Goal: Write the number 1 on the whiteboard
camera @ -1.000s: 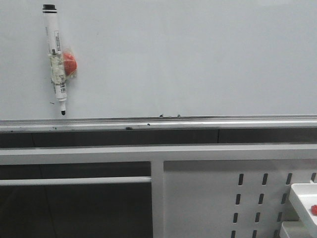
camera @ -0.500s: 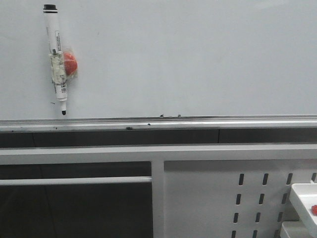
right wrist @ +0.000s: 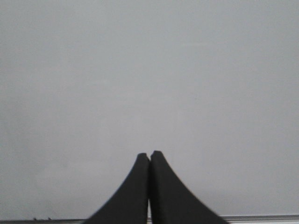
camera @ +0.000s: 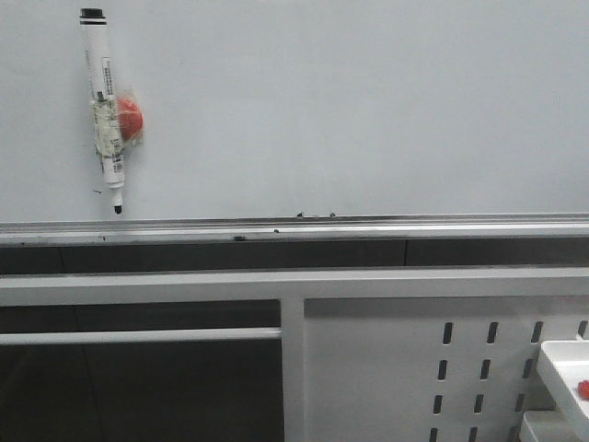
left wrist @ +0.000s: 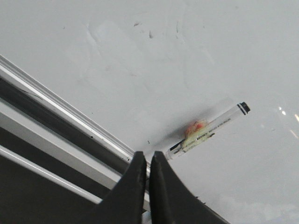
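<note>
So on the far left of the front view there's a marker [camera: 104,109] stuck to the whiteboard [camera: 368,110], cap end up, dark tip pointing down and hanging just above the silver rail [camera: 294,226], with a wad of tape and a red blob [camera: 130,117] on its right side about halfway down. My left gripper [left wrist: 145,161] faces that same spot at an angle: its fingers are pinched together with only a sliver of gap, nothing between them, and they sit near the marker's tip without touching it as far as I can tell. Moving right, the board is just bare pale surface, a few dark specks on the rail near the middle, and no number 1 stroke anywhere I can see. Below the rail there's a dark gap, then a white frame bar [camera: 294,284], and lower right a white panel with slotted holes [camera: 414,368] plus the corner of a white tray [camera: 561,368] with something small and red in it. My right gripper [right wrist: 149,158] is closed up too, holding nothing, staring straight at blank board with the rail edge just under it. Compared with a second ago, the marker looks to be in pretty much the same place, maybe a hair's shift at most. Plenty of open board from the marker all the way to the right edge.
</note>
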